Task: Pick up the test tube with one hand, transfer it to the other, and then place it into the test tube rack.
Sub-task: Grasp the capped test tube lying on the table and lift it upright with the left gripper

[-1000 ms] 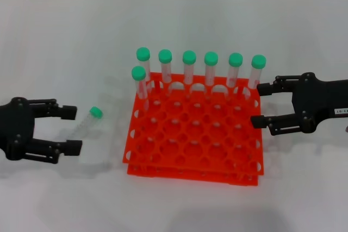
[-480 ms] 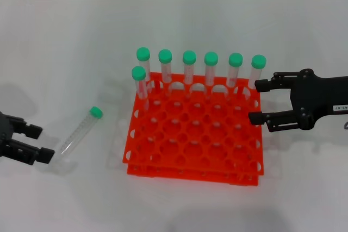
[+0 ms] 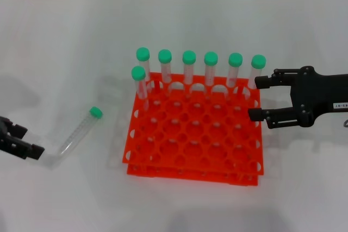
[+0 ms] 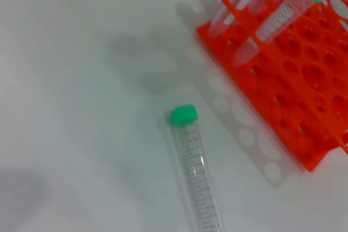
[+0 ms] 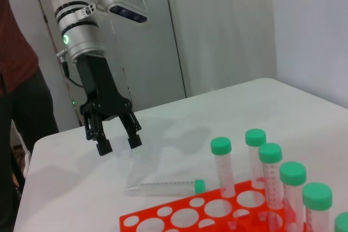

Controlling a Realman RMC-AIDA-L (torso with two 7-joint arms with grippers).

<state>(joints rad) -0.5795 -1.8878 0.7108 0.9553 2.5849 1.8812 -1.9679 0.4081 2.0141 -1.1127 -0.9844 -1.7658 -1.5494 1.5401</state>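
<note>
You have the rack on the table, a little right of the middle. Seven tubes stand in it: six in a row along its far edge, and one more just in front of that row at the left end. One loose tube lies flat on the table to the left of the rack, apart from it, with its cap toward the rack. The left gripper is left of this tube. The right gripper is beside the rack's right edge.
</note>
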